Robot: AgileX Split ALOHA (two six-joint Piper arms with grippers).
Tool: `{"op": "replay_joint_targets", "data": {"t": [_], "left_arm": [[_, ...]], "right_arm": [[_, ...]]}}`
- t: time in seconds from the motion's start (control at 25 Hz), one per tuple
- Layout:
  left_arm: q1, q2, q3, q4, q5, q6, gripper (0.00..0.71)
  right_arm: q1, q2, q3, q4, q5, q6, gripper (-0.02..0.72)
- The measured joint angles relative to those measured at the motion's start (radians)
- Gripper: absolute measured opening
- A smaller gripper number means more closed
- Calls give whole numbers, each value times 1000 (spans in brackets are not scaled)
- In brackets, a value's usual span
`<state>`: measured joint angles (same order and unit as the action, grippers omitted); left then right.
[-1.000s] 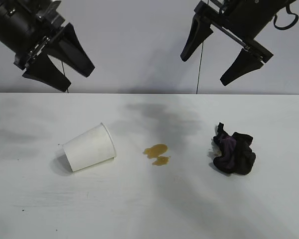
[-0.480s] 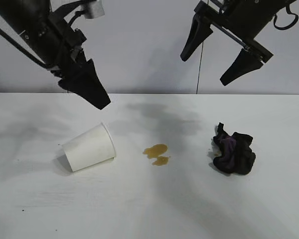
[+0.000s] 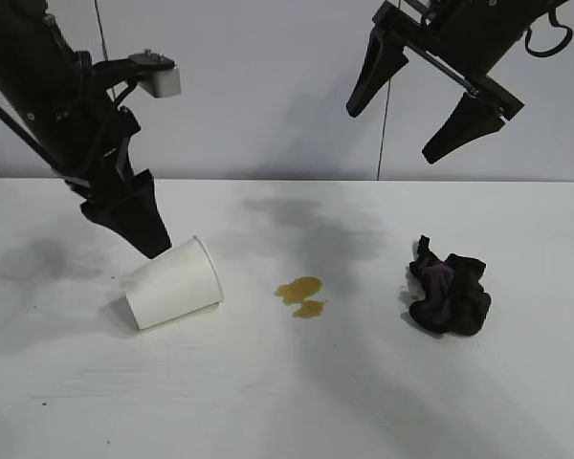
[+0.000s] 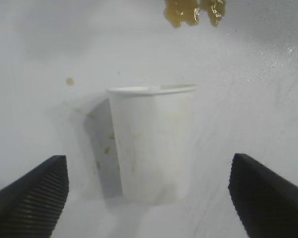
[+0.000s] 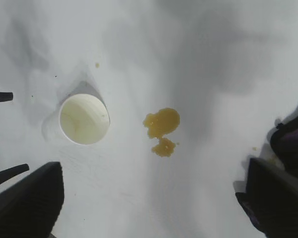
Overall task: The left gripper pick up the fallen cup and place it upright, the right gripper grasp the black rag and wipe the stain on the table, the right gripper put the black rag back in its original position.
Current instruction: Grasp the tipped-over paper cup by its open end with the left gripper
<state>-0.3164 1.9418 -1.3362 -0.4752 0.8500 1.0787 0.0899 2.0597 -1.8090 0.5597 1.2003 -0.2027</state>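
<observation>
From outside the rig, my left gripper (image 3: 142, 229) hangs low over the table (image 3: 287, 402), pointing steeply down, its dark fingertips just above the closed end of the cup (image 3: 172, 284); from this angle I cannot tell whether they touch it. The cup lies on its side near the table's left part, rim toward the middle. The stain (image 3: 300, 295), two joined yellowish-brown patches, sits between the cup and the black rag (image 3: 449, 293), which is bunched up with purple folds well to the right. My right gripper (image 3: 430, 91) hangs high above the rag's side of the table, fingers spread wide, holding nothing. Through my left wrist camera, my two ribbed fingers (image 4: 32, 196) stand far apart with the cup (image 4: 151, 141) lying between and beyond them, untouched, its rim turned away toward the stain (image 4: 193, 10); small brownish flecks mark the cup's wall and the table (image 4: 30, 59) beside it. Through my right wrist camera, my right fingers (image 5: 25, 198) are likewise wide apart and empty. I look into the open mouth of the cup (image 5: 84, 119), the stain (image 5: 161, 128) beside it, the rag (image 5: 290, 144) at the edge of view, and the tips of my left gripper (image 5: 5, 134) just beside the cup.
</observation>
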Motion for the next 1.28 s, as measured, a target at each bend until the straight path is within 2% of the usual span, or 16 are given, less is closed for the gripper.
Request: {"op": "replay_joint_targets", "data": {"t": [0.32,0.76,0.96,1.28], "left_arm": [[-18,2,20,-40,-126,-45,632],[-64,148,20,-28,-137,-77,632],[-73,150,20,-28,-199,-77,632],[-73,150,20,13,-219,-77,632]], "right_arm": [[0,0,0,0,-14,-2,694],[0,0,0,0,-14,-3,694],[0,0,0,-2,-14,-3,694],[0,0,0,-2,-14,-7,694]]}}
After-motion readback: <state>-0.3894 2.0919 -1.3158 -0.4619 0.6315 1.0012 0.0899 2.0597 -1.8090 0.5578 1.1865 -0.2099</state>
